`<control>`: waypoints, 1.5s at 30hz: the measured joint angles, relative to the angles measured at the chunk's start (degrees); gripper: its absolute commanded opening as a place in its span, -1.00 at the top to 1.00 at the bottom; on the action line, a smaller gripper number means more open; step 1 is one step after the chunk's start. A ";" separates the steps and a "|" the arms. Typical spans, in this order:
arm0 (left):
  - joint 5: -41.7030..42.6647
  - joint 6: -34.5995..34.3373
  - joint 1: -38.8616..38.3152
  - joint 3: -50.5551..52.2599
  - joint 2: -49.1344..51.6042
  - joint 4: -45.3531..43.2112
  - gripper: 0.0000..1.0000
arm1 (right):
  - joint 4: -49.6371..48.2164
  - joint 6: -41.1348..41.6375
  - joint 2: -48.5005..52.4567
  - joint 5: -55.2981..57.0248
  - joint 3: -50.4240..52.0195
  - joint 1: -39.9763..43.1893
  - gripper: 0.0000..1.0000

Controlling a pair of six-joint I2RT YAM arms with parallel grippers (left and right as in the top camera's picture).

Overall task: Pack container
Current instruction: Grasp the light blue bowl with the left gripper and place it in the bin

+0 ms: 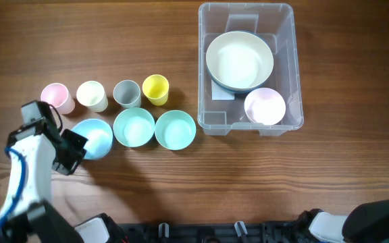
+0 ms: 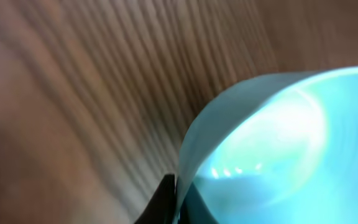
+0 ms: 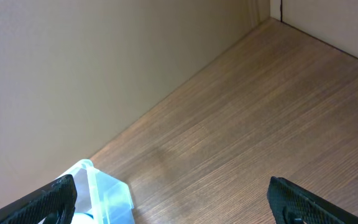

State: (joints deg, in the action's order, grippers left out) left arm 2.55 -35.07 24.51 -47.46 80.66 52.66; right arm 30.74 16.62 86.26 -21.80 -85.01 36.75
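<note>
Right now, in the overhead view, the container (image 1: 282, 23) sits at about 2 o'clock on the wooden surface (image 1: 113, 40). It already holds a large white bowl (image 1: 239, 59) and, toward its 5 o'clock corner, a small pink bowl (image 1: 265, 106). Everything else waits at 9 o'clock: a row of four cups, pink (image 1: 55, 96), cream (image 1: 91, 94), grey (image 1: 126, 93) and yellow (image 1: 155, 89), with three pale blue bowls just beside one another below them.

I judge the step in hand to be picking up the leftmost blue bowl (image 1: 94, 137). My left tool (image 1: 75, 144) is at that bowl's 8 o'clock edge. In the left wrist view the bowl wall runs between the two dark fingers, so I read the left tool (image 2: 180, 202) as pinching the rim, though the picture is blurred.

My right tool (image 3: 173, 202) is spread wide over bare wood, with a clear corner of the container (image 3: 104, 193) at its 8 o'clock; it holds nothing.

Packing looks early to me, with two pieces in and seven out. The next move calls for a lift high enough to clear the neighbouring middle blue bowl (image 1: 134, 127) and the container's rim, then a carry toward 2 o'clock. A thin rim grip may let the bowl swing, so I would go gently and aim to nest it inside the large white bowl.
</note>
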 measured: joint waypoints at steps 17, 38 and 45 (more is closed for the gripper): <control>8.07 17.07 -39.93 -24.70 -7.96 -27.63 0.92 | 0.02 0.00 0.00 0.00 0.00 0.00 -1.00; 17.86 23.28 -63.82 -24.85 24.48 -49.86 0.92 | 0.02 0.00 0.04 0.00 0.00 0.00 -0.99; 16.72 23.56 -63.80 -24.85 30.01 -50.80 0.22 | 0.02 0.00 0.04 0.00 0.00 0.00 -0.99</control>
State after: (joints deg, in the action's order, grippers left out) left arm 19.27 -11.51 -39.29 -72.31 110.67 1.87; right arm 30.76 16.62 86.30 -21.80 -85.01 36.75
